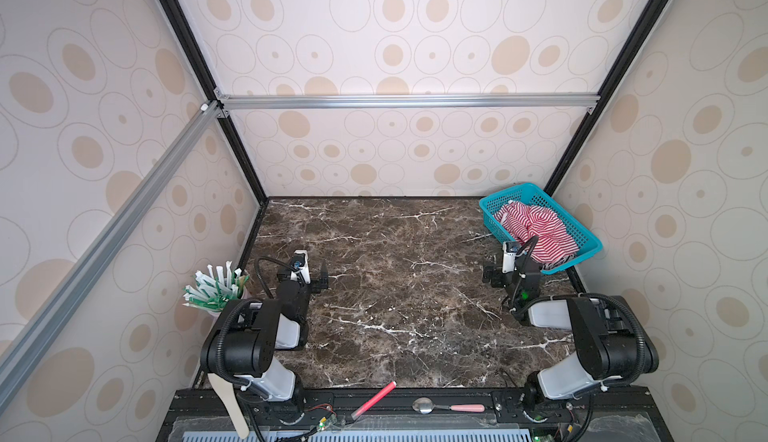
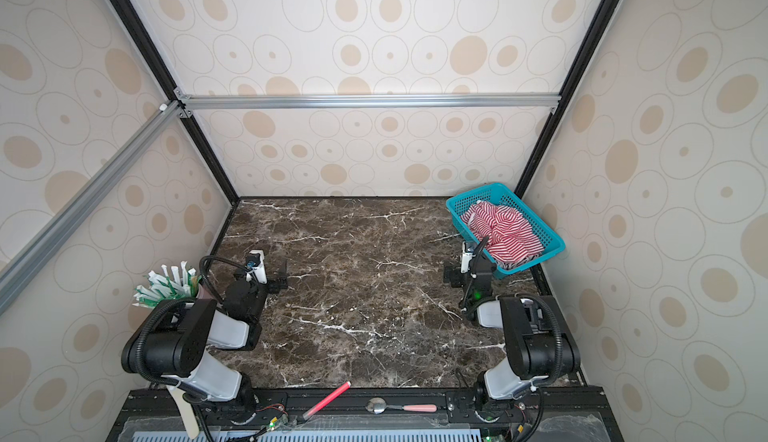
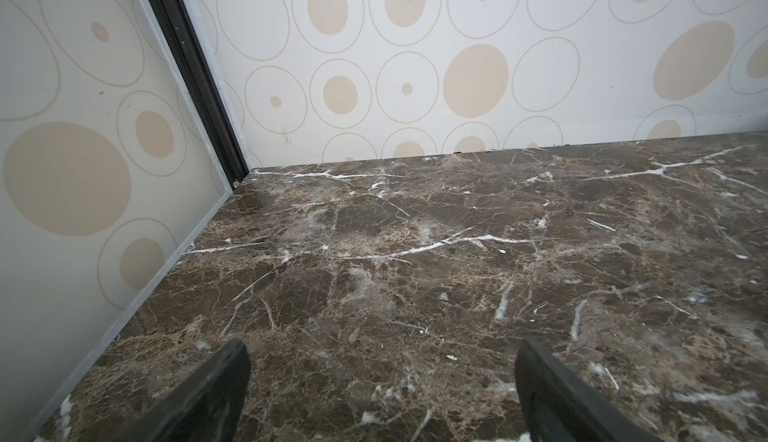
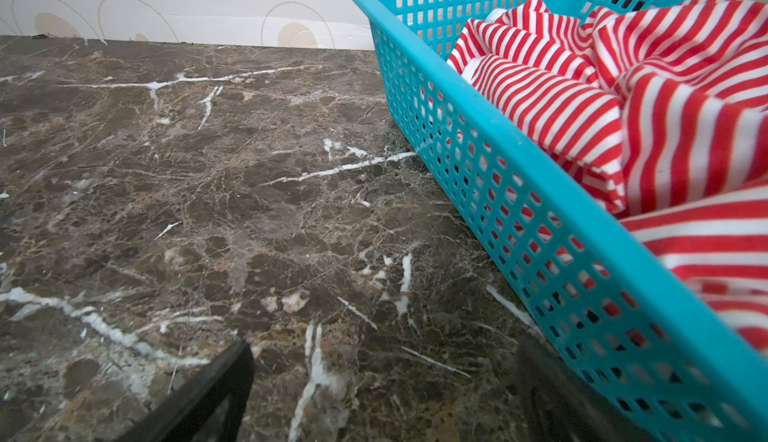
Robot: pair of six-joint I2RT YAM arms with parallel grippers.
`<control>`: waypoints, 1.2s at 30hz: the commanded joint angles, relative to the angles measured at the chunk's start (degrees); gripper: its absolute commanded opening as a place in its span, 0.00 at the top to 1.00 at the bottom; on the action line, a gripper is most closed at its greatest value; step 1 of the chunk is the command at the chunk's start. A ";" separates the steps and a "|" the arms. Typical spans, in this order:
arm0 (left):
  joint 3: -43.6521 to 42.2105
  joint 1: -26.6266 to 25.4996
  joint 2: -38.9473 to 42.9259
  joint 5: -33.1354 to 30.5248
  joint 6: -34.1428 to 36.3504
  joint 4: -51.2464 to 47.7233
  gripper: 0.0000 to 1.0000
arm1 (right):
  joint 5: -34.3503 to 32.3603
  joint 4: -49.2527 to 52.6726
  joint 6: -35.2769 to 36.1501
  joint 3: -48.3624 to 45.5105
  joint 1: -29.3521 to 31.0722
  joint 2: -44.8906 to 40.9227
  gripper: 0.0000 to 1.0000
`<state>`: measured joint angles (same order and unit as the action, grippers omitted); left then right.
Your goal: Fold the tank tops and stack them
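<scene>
Item: red-and-white tank top (image 1: 536, 228), crumpled, unfolded, heaped in teal basket (image 1: 492, 221) at far-right corner of marble table (image 1: 395, 253). L gripper (image 3: 384, 381): jaws spread wide, nothing btwn them, low over bare table nr left wall. R gripper (image 4: 386, 381): jaws likewise wide apart, empty, just beside basket's side wall, clear of cloth.

Quick count, here we go: one marble table (image 1: 395, 278). Two grippers over it, the left gripper (image 3: 380, 350) at nine o'clock, the right gripper (image 4: 386, 348) at three. One teal basket (image 1: 505, 192) at two o'clock, one red-and-white tank top (image 1: 536, 226) showing inside. One cup of paper-wrapped sticks (image 1: 216, 288) out at nine. Along six o'clock: one red stick (image 1: 374, 400), one spoon (image 1: 440, 406), one wooden spatula (image 1: 228, 402).
</scene>
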<state>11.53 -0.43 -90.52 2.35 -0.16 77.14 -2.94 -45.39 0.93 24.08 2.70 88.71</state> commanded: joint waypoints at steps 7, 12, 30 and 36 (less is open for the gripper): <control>-0.99 0.06 1.11 -0.15 0.41 4.17 0.01 | 0.11 -1.94 1.88 -1.29 0.73 -3.22 0.00; -1.60 0.07 2.69 0.20 0.34 3.97 0.01 | 0.67 25.33 -3.09 7.87 1.26 -13.46 0.00; 0.95 2.30 9.30 4.84 -0.66 -6.68 0.01 | -8.13 90.87 -25.30 66.45 -11.99 8.78 0.00; 2.10 2.52 9.31 5.99 -0.10 -9.40 0.01 | -7.32 92.59 -22.21 66.70 -12.39 14.64 0.00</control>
<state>11.97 1.61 -81.89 6.66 -0.60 69.12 -11.55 42.33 -22.50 90.26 -10.31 102.17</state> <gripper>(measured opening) 0.994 0.999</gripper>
